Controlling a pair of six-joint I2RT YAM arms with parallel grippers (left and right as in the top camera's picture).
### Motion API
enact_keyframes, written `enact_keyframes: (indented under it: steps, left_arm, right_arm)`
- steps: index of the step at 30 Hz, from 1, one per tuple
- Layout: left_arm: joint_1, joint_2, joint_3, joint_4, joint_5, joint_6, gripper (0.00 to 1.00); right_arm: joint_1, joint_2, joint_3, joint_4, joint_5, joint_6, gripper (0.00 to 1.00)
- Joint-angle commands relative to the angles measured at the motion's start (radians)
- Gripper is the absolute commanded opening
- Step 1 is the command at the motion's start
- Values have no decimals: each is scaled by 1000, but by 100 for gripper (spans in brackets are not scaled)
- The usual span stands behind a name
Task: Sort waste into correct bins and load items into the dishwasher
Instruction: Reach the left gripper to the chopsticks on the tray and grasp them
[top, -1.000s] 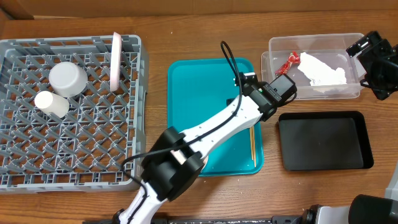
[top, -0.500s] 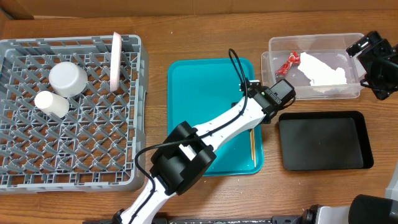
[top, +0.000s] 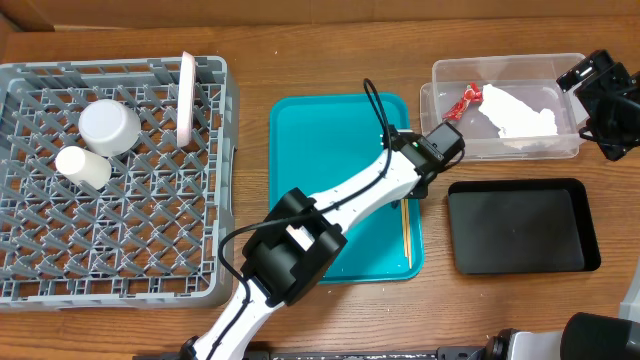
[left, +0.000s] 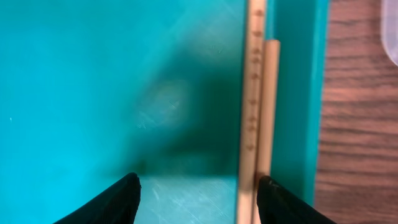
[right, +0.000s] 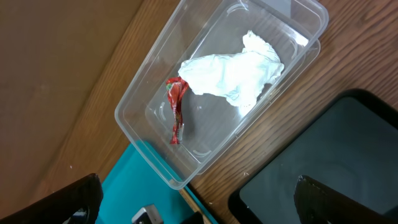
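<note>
Grey dish rack (top: 115, 230), left of worktop (top: 250, 60): holds plate (top: 187, 98) on edge, one bowl (top: 108, 127), cup (top: 82, 167); second bowl not seen
Teal tray (top: 320, 140), centre: pale dish under the arm, chopsticks (top: 405, 235) along its right edge
Black tray (top: 520, 225), near right: nothing visible in it
Clear tub (top: 460, 135), far right: napkin (top: 520, 115) and red wrapper (top: 466, 100) inside
Left tool (left: 199, 190) low over teal tray, spread, chopsticks at one side of the gap; right tool (right: 199, 202) spread wide by tub, pinching nothing
Sorting looks nearly done

A teal serving tray (top: 320, 140) lies in the middle of the overhead frame on the brown wooden tabletop (top: 330, 50), and two thin wooden chopsticks (top: 405, 235) lie side by side, touching, along its lower right edge.
</note>
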Motion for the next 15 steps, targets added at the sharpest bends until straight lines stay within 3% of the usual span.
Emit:
enact_keyframes:
  steps: [1,15]
  left_arm:
    - [33,16,-7,0,73,26,62]
    - [33,19,-11,43,103,94,62]
  right_arm:
    - [-3,1,11,6,10,3,100]
    - [-3,1,11,6,10,3,100]
